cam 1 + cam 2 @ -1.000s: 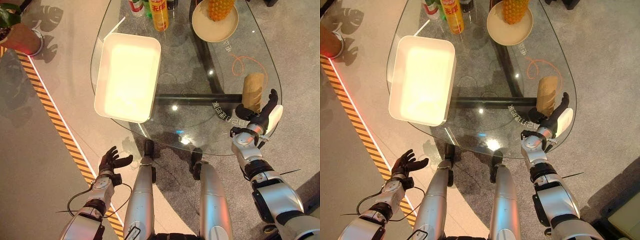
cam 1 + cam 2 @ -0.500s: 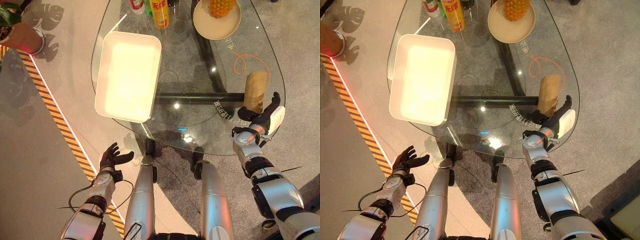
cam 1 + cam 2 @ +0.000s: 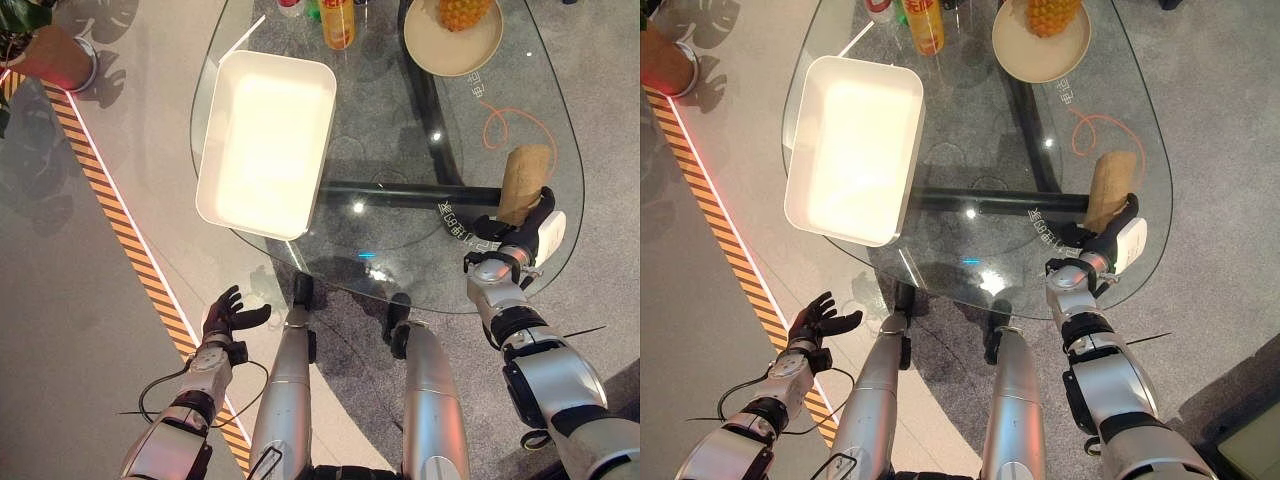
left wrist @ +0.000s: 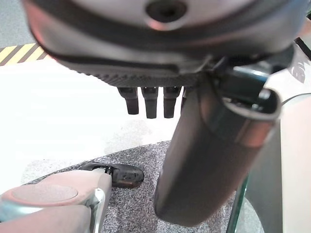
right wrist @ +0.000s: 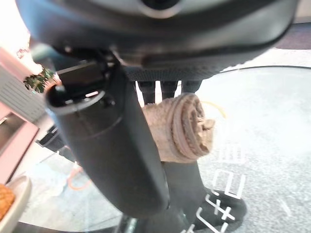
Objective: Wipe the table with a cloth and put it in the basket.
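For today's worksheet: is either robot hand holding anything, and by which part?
Nothing is held yet. The right robot hand reaches the rolled cloth's near end; the left robot hand hangs open.

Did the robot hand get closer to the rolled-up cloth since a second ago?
Yes. The right robot hand lowered with its fingers at the near end of the rolled cloth; it has not gripped it yet. The cloth, the white basket and the left robot hand stayed as they were.
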